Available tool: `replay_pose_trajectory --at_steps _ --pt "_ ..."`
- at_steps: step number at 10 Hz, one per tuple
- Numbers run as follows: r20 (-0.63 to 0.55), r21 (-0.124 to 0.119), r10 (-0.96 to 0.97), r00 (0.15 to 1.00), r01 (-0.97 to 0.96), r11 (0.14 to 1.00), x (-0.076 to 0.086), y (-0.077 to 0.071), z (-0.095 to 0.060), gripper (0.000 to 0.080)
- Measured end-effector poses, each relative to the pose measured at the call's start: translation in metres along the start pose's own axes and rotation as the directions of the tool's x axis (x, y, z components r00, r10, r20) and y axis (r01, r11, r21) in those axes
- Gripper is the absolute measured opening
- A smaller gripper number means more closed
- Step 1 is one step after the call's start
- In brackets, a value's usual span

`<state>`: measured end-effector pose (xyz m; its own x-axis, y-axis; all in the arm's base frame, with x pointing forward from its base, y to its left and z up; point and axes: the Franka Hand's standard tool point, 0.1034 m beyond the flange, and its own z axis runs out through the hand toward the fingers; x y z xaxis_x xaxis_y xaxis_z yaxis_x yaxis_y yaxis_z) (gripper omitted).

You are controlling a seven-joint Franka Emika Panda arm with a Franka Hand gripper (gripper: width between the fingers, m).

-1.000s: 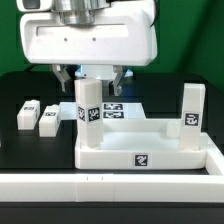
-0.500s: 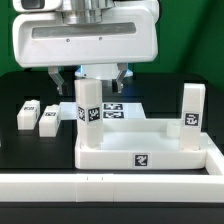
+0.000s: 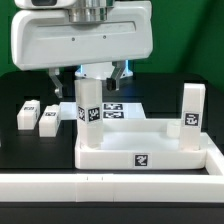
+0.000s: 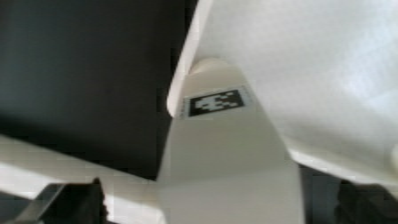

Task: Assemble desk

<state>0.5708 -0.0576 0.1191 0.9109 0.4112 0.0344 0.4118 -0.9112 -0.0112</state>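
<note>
**Inspector:** Report the bench, nearest item first.

**Arm:** Nearest is the long border wall [image 3: 110, 182], untouched. Just behind it lies the desk top [image 3: 110, 156], flat on the table. Two legs stand upright in its corner sockets. The first leg [image 3: 88, 118] is at the exterior view's left, and the second leg [image 3: 191, 112] is at the right.

**Inspector:** And your gripper?

**Arm:** My gripper [image 3: 90, 90] hangs over the first leg. The jaws are spread wide, one finger on each side of its upper end, and they grasp nothing. In the wrist view that leg's tag [image 4: 217, 101] sits close below me, with a gap on both sides.

**Inspector:** Farther back?

**Arm:** The outer loose leg [image 3: 27, 114] and the inner loose leg [image 3: 49, 120] lie side by side on the table, well apart from the top. The marker board [image 3: 118, 110] lies behind the first leg.

**Inspector:** Which step is this?

**Arm:** I judge the task to be half done, with the first leg as the current item. I cannot tell whether it is fully seated.

**Inspector:** What does the next move need?

**Arm:** If the leg needs tightening, I must close squarely on it. If it does not, I must rise straight up without brushing it and then fetch a loose leg.
</note>
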Motion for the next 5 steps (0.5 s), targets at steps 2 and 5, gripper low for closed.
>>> replay_pose_trajectory --at_steps 2,5 --pt "0.0 0.0 -0.093 0.996 0.093 0.996 -0.0011 0.0018 0.0 0.0527" --pt "0.0 0.0 -0.081 0.997 0.081 0.997 -0.0013 0.002 0.0 0.029"
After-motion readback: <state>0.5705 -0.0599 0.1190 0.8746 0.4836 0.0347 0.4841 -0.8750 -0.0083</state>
